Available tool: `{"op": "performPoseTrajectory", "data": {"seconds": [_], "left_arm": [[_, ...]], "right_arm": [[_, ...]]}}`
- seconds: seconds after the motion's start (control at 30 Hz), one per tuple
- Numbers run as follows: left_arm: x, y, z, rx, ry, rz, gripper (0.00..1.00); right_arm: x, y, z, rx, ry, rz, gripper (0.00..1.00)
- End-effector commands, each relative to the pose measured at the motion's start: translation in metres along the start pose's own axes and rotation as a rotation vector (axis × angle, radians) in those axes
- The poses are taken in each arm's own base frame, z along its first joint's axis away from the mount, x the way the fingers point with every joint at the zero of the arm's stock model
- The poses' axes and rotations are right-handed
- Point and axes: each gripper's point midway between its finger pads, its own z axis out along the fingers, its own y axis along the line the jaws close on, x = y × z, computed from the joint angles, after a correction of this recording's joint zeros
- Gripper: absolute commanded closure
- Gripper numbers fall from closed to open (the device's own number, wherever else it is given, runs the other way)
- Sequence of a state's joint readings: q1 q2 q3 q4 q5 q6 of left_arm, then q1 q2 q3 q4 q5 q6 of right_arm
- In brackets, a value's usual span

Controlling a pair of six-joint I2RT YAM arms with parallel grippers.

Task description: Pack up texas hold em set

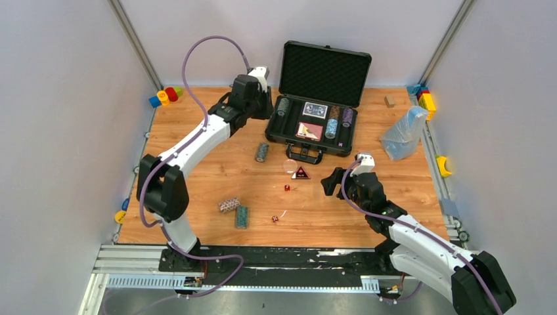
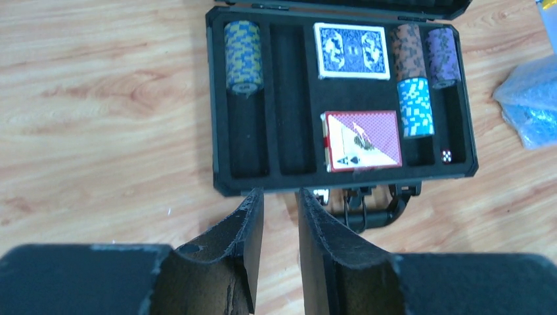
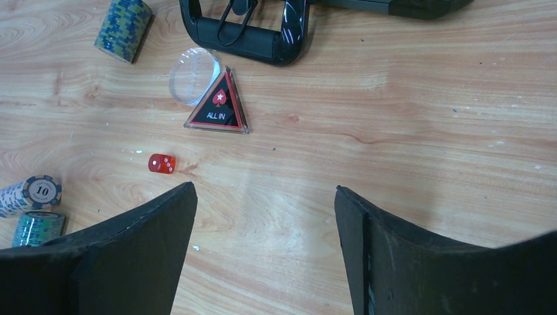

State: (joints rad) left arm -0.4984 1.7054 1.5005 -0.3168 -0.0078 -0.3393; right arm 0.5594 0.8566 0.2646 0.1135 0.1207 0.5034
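One die (image 3: 161, 163) just ahead-left of R tool (image 3: 264, 190), jaws apart; L tool (image 2: 281, 193) narrowly apart.

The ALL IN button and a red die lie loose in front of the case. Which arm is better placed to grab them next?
Right. The right gripper, open, hovers just short of the triangular button and red die. The left gripper is up by the case, farther from them.

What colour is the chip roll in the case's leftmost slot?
The chip roll is yellow and navy striped, clearest in the left wrist view.
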Motion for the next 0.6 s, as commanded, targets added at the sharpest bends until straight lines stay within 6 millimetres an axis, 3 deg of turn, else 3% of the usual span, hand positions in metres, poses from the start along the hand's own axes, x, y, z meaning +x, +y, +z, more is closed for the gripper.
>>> {"op": "performPoseTrajectory", "data": {"seconds": [0.0, 0.33, 0.37, 0.4, 0.57], "left_arm": [[-0.012, -0.006, 0.028, 0.058, 0.011, 0.024, 0.66], [-0.004, 0.005, 0.085, 0.064, 0.089, 0.016, 0.66], [0.004, 0.008, 0.093, 0.057, 0.118, 0.016, 0.66], [-0.002, 0.007, 0.092, 0.056, 0.124, 0.019, 0.66], [0.011, 0.01, 0.102, 0.043, 0.182, 0.002, 0.65]], "right_arm": [[-0.027, 0.018, 0.0, -0.054, -0.074, 0.015, 0.22], [-0.028, 0.019, 0.0, -0.056, -0.077, 0.012, 0.22], [-0.028, 0.018, 0.0, -0.053, -0.078, 0.011, 0.22], [-0.028, 0.018, 0.001, -0.052, -0.076, 0.011, 0.22], [-0.028, 0.017, 0.001, -0.048, -0.076, 0.01, 0.23]]}}
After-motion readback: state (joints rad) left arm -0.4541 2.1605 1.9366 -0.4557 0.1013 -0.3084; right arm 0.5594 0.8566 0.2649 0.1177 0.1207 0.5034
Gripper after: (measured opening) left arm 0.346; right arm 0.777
